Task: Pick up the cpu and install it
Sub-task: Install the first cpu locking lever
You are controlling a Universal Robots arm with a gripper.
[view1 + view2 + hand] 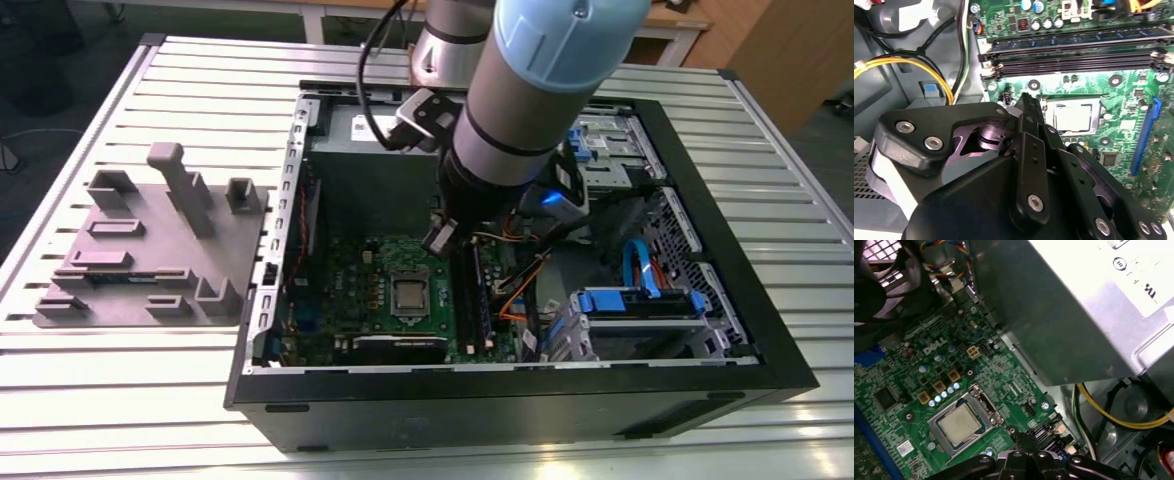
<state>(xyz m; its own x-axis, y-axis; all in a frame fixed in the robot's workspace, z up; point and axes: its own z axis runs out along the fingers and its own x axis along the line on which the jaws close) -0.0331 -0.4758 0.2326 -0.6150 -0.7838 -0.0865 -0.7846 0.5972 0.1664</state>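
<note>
Cpu (1072, 118) sitting flat in motherboard (350, 270) socket, w/ gripper (1026, 100) hovering just beside, fingers together, gripping nothing. Judging chip light, stiff, slick-topped, fragile underneath; gripping by opposite edges, keeping level.

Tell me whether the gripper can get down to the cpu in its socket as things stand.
Probably yes. The cpu lies in its socket on the motherboard with its metal top uncovered, and the case is open from above. The gripper hangs close beside it inside the case. Nothing lies between them; the nearby memory slots only narrow the room.
</note>
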